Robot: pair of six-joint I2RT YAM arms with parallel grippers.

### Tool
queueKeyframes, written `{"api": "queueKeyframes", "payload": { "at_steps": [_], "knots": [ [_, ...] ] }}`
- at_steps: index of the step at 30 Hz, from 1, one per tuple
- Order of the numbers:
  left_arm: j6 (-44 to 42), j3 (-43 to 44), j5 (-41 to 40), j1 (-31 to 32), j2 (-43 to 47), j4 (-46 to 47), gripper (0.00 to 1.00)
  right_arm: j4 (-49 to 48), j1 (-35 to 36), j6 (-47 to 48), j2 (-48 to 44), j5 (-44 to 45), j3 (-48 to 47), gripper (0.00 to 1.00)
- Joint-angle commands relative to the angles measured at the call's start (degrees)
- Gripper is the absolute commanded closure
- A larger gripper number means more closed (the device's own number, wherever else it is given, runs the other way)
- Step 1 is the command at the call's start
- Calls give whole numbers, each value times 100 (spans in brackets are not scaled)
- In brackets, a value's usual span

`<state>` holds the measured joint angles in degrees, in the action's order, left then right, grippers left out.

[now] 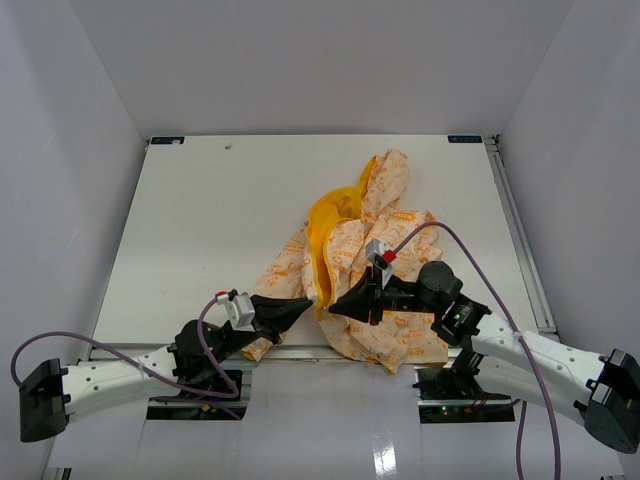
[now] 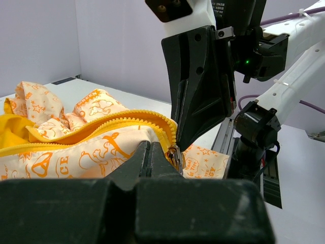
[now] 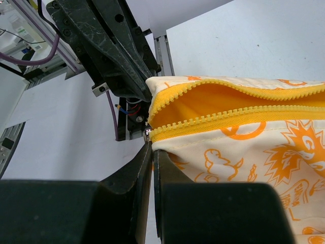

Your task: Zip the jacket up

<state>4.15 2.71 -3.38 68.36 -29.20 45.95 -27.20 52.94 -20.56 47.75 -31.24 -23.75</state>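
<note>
The heaped jacket [image 1: 370,250], left gripper [image 1: 310,304] and right gripper [image 1: 333,307] are crowding the near middle; the table [image 1: 210,210] is lying open leftward and far.

At the jacket [image 1: 385,235]'s zipper end [image 2: 174,152], left hand [image 1: 303,306] meets right hand [image 1: 336,305].

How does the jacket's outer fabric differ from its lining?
The outer fabric is cream-white with orange print; the lining is plain yellow. The outer fabric covers most of the jacket; the lining shows only through the open front. Both meet at the yellow zipper.
</note>
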Motion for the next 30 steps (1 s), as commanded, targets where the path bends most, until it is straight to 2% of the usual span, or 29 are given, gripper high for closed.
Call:
{"api": "queueKeyframes", "payload": {
  "at_steps": [1, 30],
  "knots": [
    [-83, -411, 153, -7, -70, 250, 100, -382, -30, -93, -13, 39, -121, 92],
    [-227, -554, 105, -7, -282, 640, 100, -549, -149, -427, -133, 259, -52, 92]
  ]
}}
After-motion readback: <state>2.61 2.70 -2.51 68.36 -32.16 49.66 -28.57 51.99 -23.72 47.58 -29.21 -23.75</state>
